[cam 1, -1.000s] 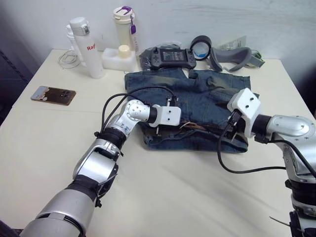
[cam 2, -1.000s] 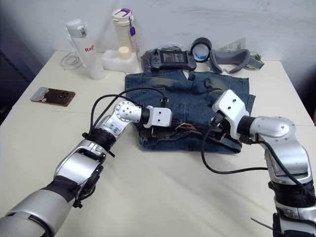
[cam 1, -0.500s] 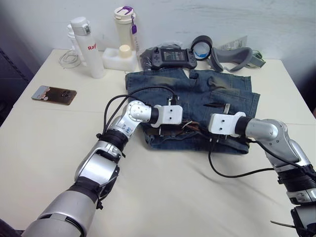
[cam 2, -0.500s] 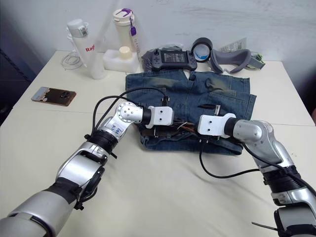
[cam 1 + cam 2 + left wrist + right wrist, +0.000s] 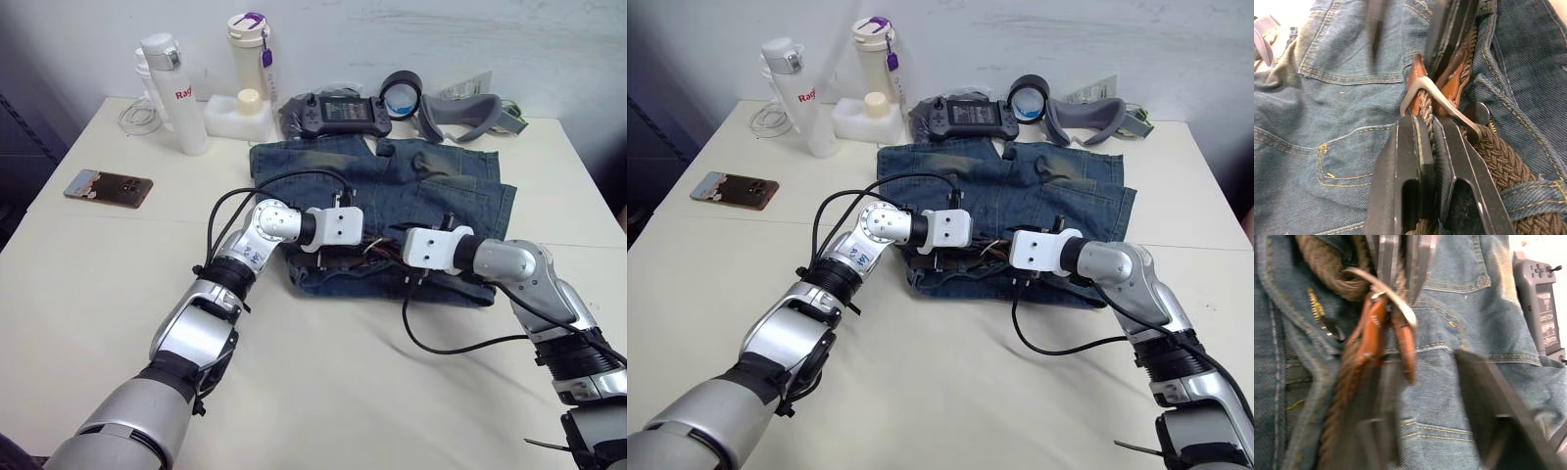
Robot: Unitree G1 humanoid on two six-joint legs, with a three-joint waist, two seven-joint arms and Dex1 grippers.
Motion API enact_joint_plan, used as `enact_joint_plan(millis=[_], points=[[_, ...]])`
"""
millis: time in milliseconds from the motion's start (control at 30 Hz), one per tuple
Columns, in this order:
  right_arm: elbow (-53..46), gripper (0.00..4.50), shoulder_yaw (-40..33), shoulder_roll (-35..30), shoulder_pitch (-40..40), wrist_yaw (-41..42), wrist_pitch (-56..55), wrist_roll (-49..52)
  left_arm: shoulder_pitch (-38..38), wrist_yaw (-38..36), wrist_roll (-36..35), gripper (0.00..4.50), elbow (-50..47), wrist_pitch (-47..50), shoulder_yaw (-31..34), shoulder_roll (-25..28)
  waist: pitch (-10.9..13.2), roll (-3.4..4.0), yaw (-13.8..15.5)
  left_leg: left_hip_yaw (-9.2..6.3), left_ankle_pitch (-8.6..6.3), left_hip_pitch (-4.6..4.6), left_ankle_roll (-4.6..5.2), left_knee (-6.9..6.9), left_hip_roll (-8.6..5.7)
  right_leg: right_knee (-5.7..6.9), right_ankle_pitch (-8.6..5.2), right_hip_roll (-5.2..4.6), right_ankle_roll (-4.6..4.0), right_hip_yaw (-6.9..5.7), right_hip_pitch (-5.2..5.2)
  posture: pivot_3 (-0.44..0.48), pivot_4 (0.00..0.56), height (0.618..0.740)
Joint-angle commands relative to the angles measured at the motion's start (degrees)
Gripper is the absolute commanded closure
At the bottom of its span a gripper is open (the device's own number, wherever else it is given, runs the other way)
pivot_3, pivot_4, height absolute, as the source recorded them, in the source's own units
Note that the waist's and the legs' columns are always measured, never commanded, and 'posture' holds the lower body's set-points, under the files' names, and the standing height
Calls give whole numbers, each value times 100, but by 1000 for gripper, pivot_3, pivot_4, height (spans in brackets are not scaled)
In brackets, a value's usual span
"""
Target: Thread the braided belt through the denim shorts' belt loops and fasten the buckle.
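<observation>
Left gripper (image 5: 1427,142): its two black fingers are closed on the braided belt (image 5: 1498,161), which is pinched just short of the buckle (image 5: 1422,90); it is seen at the near waistband, facing the other gripper.
Right gripper (image 5: 1425,396): its fingers are partly open and closing, and nothing is clearly held between them; one finger (image 5: 1488,396) is laid over the denim, the other beside the tan leather of the belt end.
Braided belt: a brown woven strap is run along the near waistband of the denim shorts (image 5: 431,186); its tan leather end is met by both grippers near the middle of the waistband.
Buckle: a silver frame is seen at the leather end, tilted, just ahead of the left fingertips.
Belt loops (image 5: 1533,191): one denim strip is crossed over the strap beside the left gripper.
Denim shorts: spread flat on the table (image 5: 98,294), waistband toward the robot, legs pointing away.
Phone (image 5: 108,186): laid flat well to the left of the shorts.
Bottles (image 5: 176,88): stood at the far left edge.
Game controller (image 5: 338,110): placed beyond the shorts.
Grey padded band (image 5: 460,113): set at the far right, beside a roll of tape (image 5: 399,90).
</observation>
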Motion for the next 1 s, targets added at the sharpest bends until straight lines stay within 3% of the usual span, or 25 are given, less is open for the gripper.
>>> enact_joint_plan(millis=[33,67,233,333,533,633,733,833,933,1000], points=[[-82,4500,-44,25,-50,-35,-37,-13,-50,-546,-646,3608,-480,517,278,-76,0,0,-1,1,0,0,0,0,0,0,0,0,0,0,0,0,150,731],[-74,4500,-47,26,-53,-31,-41,-14,-52,-656,-779,3450,-580,658,348,-57,0,0,-1,0,0,-1,0,0,0,0,0,1,0,-1,0,0,150,731],[-43,4500,-61,11,-49,-40,-74,-39,34,-930,-1100,1161,-1180,1249,583,239,0,0,-13,-1,0,-1,0,0,1,0,0,1,0,1,-1,0,150,731],[-69,4500,-93,-28,-55,-119,-118,-115,125,-1252,-1446,32,-1807,2299,878,798,0,0,-23,0,0,-1,0,-1,1,1,0,2,0,3,-2,0,150,731],[-178,4500,-159,-52,30,-109,-75,-78,814,-1611,-1955,32,-3017,3794,1148,1683,-1,1,-139,-7,1,3,-1,-10,4,4,-1,1,-2,15,-2,0,150,731],[-210,4500,-165,-56,64,-110,-72,-76,1276,-1735,-1897,775,-3470,3946,945,1889,0,1,-115,-17,1,2,-1,-8,2,4,-1,1,-1,34,3,0,150,731],[-198,4500,-163,-57,72,-110,-88,-77,2072,-1879,-1881,1943,-4072,4194,653,2047,-1,1,-123,-20,0,4,-1,-3,-2,3,-1,1,-1,60,8,0,150,731],[-196,4500,-180,-46,79,-119,-64,-59,2197,-1716,-1893,2936,-4193,4290,623,1990,0,1,-113,-19,0,5,-2,-7,-1,3,-1,0,-2,68,6,0,150,731],[-195,4500,-200,-53,100,-115,-56,-34,2264,-1365,-1619,4276,-4031,4277,481,1900,-1,1,-96,-22,1,5,-3,-1,0,2,-1,-18,-2,72,10,0,150,731],[-210,4500,-208,-65,114,-108,-51,-23,2306,-1169,-1601,4483,-3950,4492,459,1805,-1,1,-97,-20,1,7,-3,-1,-2,3,-1,-20,-2,72,11,0,150,731]])
